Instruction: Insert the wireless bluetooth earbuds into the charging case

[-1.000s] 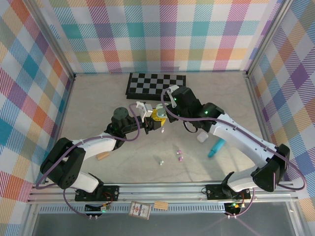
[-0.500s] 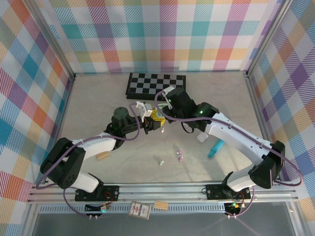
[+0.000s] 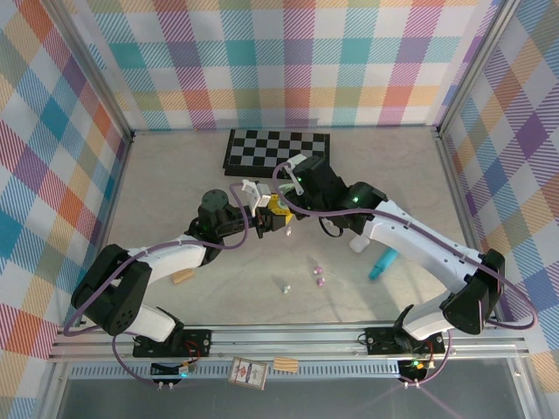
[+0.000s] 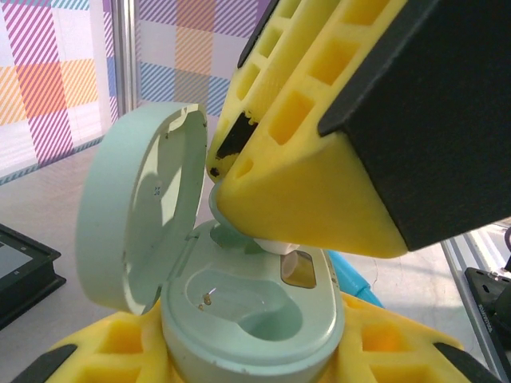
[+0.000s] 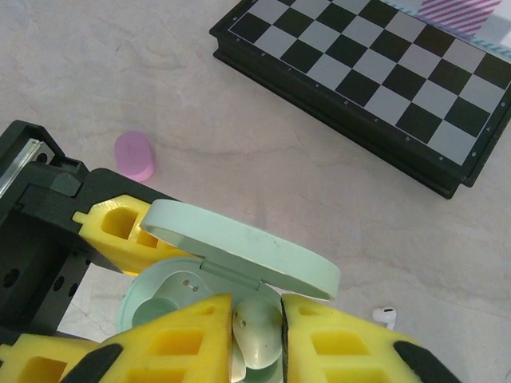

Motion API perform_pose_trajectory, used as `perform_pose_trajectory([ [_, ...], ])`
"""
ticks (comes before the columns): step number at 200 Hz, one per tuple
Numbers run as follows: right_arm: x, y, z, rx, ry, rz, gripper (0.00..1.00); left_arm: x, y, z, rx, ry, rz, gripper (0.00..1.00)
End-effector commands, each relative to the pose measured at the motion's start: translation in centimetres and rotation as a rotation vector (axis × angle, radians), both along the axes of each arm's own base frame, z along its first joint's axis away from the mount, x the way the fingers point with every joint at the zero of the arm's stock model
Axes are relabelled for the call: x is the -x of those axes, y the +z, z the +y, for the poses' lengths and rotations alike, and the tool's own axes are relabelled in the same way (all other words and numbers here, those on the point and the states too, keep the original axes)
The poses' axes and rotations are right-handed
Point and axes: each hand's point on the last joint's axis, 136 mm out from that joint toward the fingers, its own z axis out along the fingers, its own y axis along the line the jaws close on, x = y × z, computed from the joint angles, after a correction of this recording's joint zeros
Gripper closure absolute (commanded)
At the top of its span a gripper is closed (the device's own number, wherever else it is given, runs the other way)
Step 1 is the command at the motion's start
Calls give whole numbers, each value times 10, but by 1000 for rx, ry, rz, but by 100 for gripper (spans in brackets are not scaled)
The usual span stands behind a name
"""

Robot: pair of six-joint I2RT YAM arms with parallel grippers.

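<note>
right pincer (image 5: 257, 311): nearly closed, pinching pale green earbud (image 5: 259, 341) over open case (image 5: 239, 249); left pincer (image 4: 247, 359) clamps case steady for insertion.

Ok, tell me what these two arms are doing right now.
The left gripper holds a mint-green charging case with its lid open. The right gripper pinches a pale green earbud just above the case's sockets, one of which looks empty. The bud does not look fully seated yet. Loose earbuds lie on the table nearby.
</note>
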Motion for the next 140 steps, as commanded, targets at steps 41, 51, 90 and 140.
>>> perform_pose_trajectory([
  [41, 12, 21, 13, -166, 22, 62, 62, 2, 29, 0, 55, -23, -74, 71],
  [51, 13, 25, 13, -198, 25, 71, 60, 3, 30, 0, 57, -24, -73, 71],
  [90, 10, 24, 5, -248, -8, 90, 55, 4, 32, -1, 65, -35, -75, 71],
  [140, 3, 23, -3, -303, -64, 124, 54, 8, 33, -1, 76, -55, -84, 71],
])
